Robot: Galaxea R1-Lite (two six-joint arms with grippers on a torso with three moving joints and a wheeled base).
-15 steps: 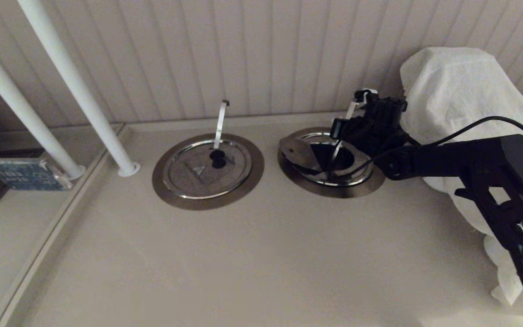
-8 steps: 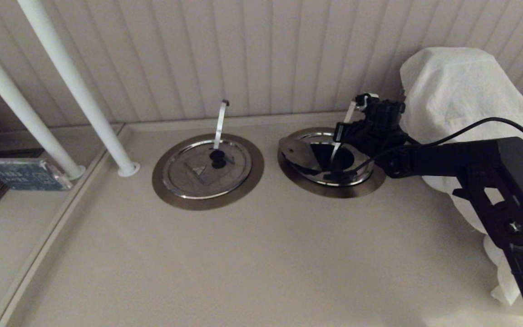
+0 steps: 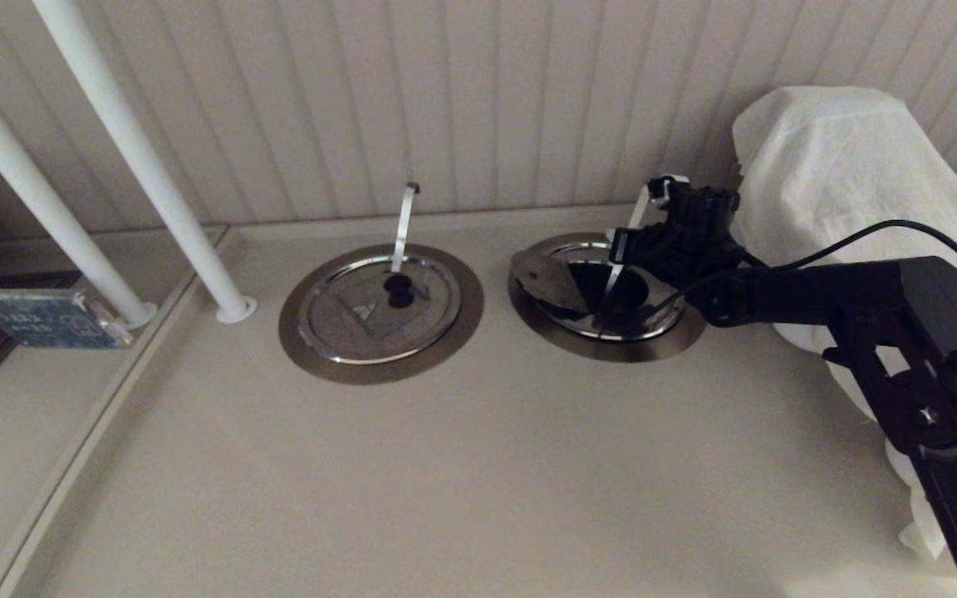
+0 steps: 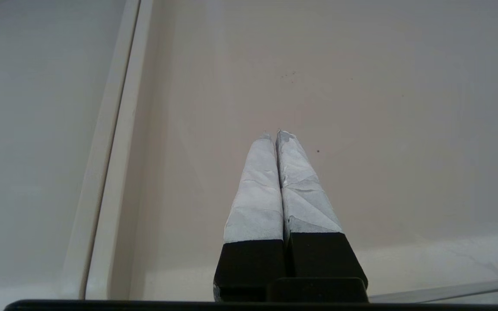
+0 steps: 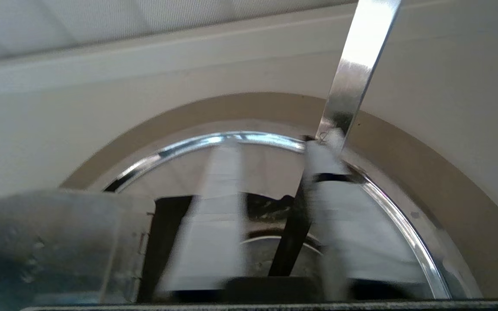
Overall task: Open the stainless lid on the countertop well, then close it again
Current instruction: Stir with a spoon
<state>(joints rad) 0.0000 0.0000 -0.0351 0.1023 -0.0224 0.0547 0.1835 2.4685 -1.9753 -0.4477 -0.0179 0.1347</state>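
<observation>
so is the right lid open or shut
Open. The lid sits tilted at the left side of the well, whose dark inside shows. The left lid lies flat and shut.

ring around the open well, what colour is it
Brushed bronze-brown, a wide flat ring around the dark well; the head view shows it best.

- The stainless lid [image 3: 543, 278] is seen as dull grey brushed metal.
- The countertop well [image 3: 611, 292] is dark and glossy inside, edged by a polished chrome rim [image 5: 249, 139] and framed by a matt brushed-bronze ring [image 3: 653, 347].
- A thin strip [image 5: 357, 73] is shown as mirror-bright steel.
- The countertop [image 3: 478, 482] is presented as smooth, matt beige.
- A white cloth [image 3: 844, 166] is seen as soft and crinkled.
- The left gripper [image 4: 273, 133] is wrapped in wrinkled pale tape.
</observation>
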